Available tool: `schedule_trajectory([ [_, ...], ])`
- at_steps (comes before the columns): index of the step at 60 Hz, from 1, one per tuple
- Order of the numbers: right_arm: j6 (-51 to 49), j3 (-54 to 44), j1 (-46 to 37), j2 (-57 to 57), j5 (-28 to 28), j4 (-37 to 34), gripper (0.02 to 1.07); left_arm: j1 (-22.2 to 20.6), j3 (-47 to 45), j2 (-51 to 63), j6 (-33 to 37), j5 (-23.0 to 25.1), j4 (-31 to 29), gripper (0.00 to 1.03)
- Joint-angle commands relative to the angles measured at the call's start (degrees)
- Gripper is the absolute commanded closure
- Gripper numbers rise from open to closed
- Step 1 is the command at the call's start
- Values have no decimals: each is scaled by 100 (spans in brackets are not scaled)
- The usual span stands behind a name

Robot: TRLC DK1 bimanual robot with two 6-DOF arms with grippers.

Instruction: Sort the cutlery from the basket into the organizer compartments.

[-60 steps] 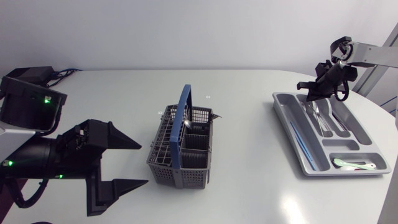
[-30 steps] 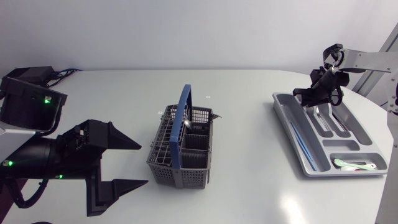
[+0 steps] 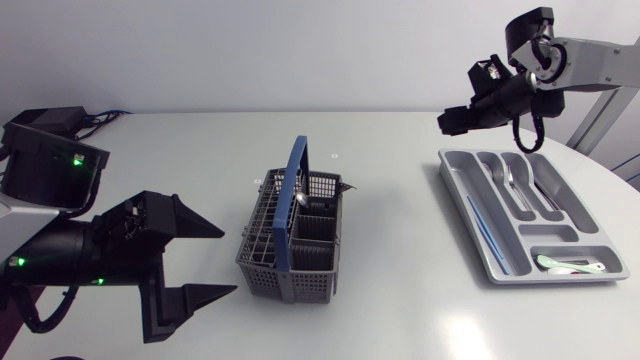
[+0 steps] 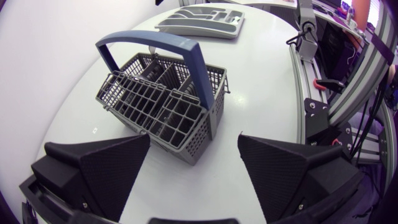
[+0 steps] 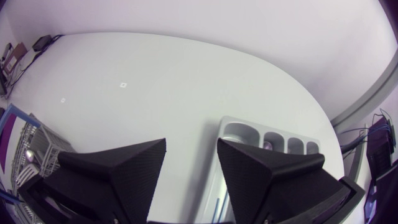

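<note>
The grey wire basket (image 3: 293, 240) with a blue handle (image 3: 296, 185) stands mid-table, and some cutlery shows inside it. My left gripper (image 3: 218, 263) is open just left of it; in its own view the basket (image 4: 163, 102) lies ahead of the gripper (image 4: 193, 165). The grey organizer (image 3: 480, 250) on the right holds silver cutlery (image 3: 515, 187), a long bluish piece (image 3: 482, 228) and a white-green piece (image 3: 566, 265). My right gripper (image 3: 452, 121) hangs high beside the organizer's far left corner. It is open and empty (image 5: 191, 163), with the organizer (image 5: 244, 132) below it.
A black box (image 3: 45, 150) sits at the far left by my left arm. The organizer (image 4: 200, 17) lies far beyond the basket in the left wrist view. Bare white tabletop (image 3: 400, 200) separates basket and organizer.
My right gripper has opened, risen from over the organizer's middle compartments and swung left, toward the basket side. The left arm and the basket have stayed put.
</note>
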Motion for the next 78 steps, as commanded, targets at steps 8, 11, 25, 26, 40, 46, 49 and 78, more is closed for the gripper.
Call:
schedule_trajectory([
  [8,12,-365,654,-107,-334,176,43,-68,-122,384,-185,-144,217,6],
  [11,39,-348,786,-19,-422,202,43,-86,-157,508,-211,-276,340,6],
  [25,197,-260,1234,499,-844,457,43,-182,-201,912,-475,-619,727,10],
  [26,197,-260,1251,543,-871,483,43,-200,-201,947,-483,-628,727,13],
  [40,197,-75,1462,947,-1336,475,68,-270,-140,1228,-677,-636,745,75],
  [46,293,48,1559,1123,-1609,457,86,-253,-131,1360,-756,-636,745,79],
  [49,311,145,1621,1237,-1714,396,94,-244,-122,1378,-773,-645,745,82],
  [78,311,742,1691,1721,-2760,-536,101,-112,45,1659,-949,-672,903,85],
])
